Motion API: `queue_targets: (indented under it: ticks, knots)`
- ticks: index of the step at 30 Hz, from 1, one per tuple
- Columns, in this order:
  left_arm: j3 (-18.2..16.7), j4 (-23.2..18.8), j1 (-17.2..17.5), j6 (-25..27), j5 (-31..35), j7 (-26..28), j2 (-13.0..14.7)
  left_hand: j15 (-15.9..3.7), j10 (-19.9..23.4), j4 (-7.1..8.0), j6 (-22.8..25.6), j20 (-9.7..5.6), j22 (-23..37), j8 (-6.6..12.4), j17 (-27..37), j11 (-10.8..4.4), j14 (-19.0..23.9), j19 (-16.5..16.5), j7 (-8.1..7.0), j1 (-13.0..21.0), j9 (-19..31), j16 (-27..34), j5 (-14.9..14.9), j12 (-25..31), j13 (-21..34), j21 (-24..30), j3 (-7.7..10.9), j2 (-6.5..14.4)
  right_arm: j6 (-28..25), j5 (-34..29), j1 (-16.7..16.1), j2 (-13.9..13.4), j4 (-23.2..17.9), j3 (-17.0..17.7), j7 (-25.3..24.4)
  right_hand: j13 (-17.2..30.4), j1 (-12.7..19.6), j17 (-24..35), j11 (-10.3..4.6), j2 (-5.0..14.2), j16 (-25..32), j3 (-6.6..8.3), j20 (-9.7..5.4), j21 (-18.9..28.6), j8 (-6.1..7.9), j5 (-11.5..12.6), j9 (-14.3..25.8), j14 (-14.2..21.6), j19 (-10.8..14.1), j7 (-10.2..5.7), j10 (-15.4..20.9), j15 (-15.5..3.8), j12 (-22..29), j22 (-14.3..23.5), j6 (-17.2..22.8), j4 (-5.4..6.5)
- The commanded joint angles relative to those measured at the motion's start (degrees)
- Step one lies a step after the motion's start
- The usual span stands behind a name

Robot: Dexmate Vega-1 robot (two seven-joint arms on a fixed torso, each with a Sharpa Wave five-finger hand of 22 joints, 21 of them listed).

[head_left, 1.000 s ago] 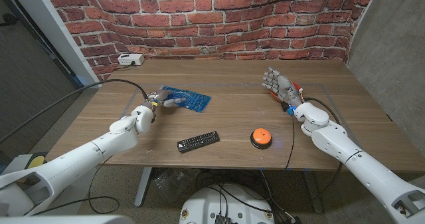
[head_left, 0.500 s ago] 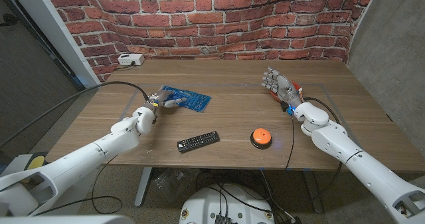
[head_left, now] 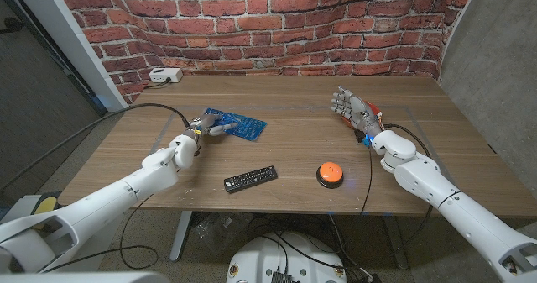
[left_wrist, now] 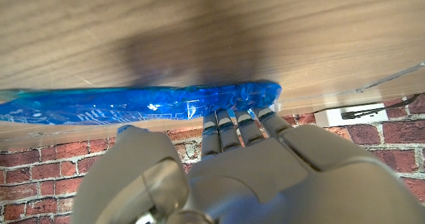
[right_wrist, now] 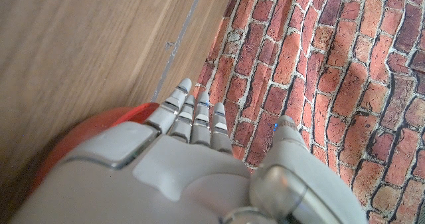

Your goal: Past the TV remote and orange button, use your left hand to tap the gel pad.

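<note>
Resting on the gel pad [head_left: 237, 124], left hand [head_left: 207, 124] fingers [left_wrist: 232, 121] extended, grasping nothing.

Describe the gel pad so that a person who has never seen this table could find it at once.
Start at the wooden table before the brick wall. On the robot's left side, further from the robot than the black remote and the orange button, lies the gel pad, under the fingertips of the left hand. It is the only flat, blue, shiny thing there.
</note>
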Motion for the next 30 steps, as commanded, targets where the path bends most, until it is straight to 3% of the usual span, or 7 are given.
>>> queue_targets:
  ticks: [1, 15, 30]
  knots:
    - [1.9, 1.2, -1.1, 1.0, 0.0, -3.1, -0.6, -0.55, 0.7, 0.02, 0.5, -0.19, 0.3, -0.04, 0.2, 0.07, 0.6, 0.5, 0.28, 0.2, 0.3, 0.4, 0.0, 0.4, 0.3, 0.3, -0.54, -0.4, -0.1, 0.0, 0.0, -0.2, -0.1, 0.0, 0.2, 0.1, -0.1, 0.2, -0.18, 0.48, -0.1, 0.28, -0.03, -0.2, 0.21, 0.3, 0.1, 0.5, 0.2, 0.15, 0.5, 0.07, -0.3, 0.2, 0.6, -0.18]
    - [2.1, -0.2, -1.2, 2.2, 0.4, -3.7, 0.1, -0.60, 0.7, 0.12, 0.6, -0.22, 0.3, -0.16, 0.2, 0.02, 0.7, 0.5, 0.18, 0.1, 0.3, 0.4, 0.0, 0.3, 0.3, 0.2, -0.61, -0.3, 0.1, 0.0, 0.1, -0.2, 0.1, -0.1, 0.6, 0.1, -0.1, 0.2, -0.22, 0.48, -0.2, 0.32, -0.01, -0.2, 0.18, 0.3, 0.1, 0.6, 0.3, 0.14, 0.6, 0.10, -0.3, 0.2, 0.6, -0.22]
    - [-1.5, -6.9, 1.7, 3.7, 0.3, -0.3, 3.0, -0.54, 0.8, 0.21, 0.8, -0.11, 0.3, -0.27, 0.2, 0.06, 0.7, 0.6, 0.29, 0.1, 0.3, 0.3, -0.1, 0.3, 0.3, 0.1, -0.66, -0.2, 0.1, 0.2, -0.3, -0.5, -0.6, 0.2, 0.5, 0.1, -0.1, 0.2, -0.18, 0.47, -0.2, 0.35, -0.04, -0.2, 0.17, 0.3, 0.1, 0.6, 0.3, 0.15, 0.6, 0.10, -0.4, 0.2, 0.6, -0.27]
